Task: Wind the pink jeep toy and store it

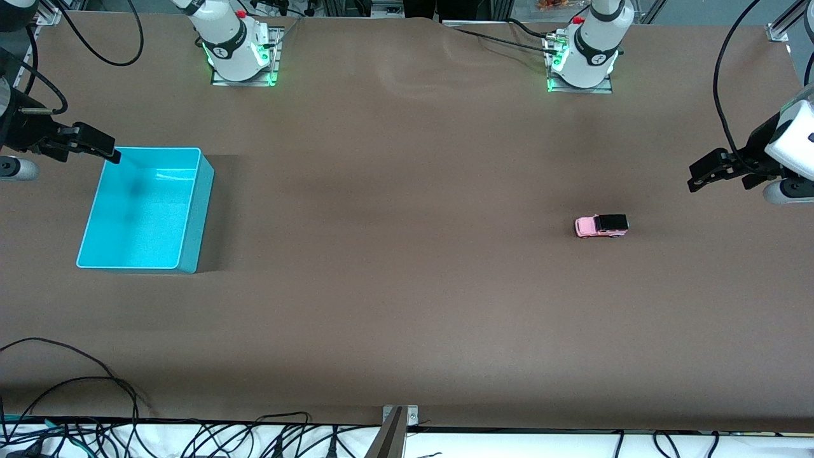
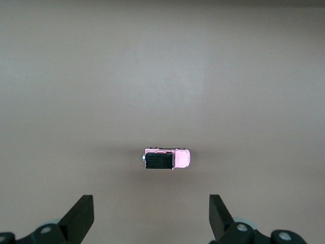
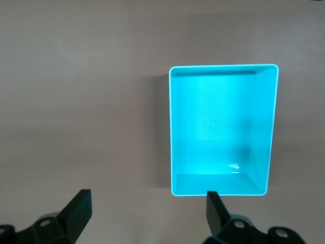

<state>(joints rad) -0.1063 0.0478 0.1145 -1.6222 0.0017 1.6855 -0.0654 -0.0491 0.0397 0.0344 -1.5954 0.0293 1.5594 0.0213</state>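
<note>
The pink jeep toy point(image 1: 601, 226) stands on its wheels on the brown table toward the left arm's end; the left wrist view shows the jeep point(image 2: 167, 158) with its black roof up. My left gripper point(image 1: 706, 175) hangs open and empty in the air, off to the side of the jeep; its fingertips point(image 2: 84, 211) are spread wide. At the right arm's end stands the cyan bin point(image 1: 194, 213), empty, its rim point(image 3: 172, 132) showing in the right wrist view. My right gripper point(image 1: 102, 150) hovers open and empty by a corner of the bin.
Both arm bases point(image 1: 238, 48) stand along the table's edge farthest from the front camera. Loose black cables point(image 1: 95, 381) lie at the edge nearest that camera. A metal bracket point(image 1: 397, 426) sits at the middle of that edge. Bare brown tabletop point(image 1: 394, 222) stretches between bin and jeep.
</note>
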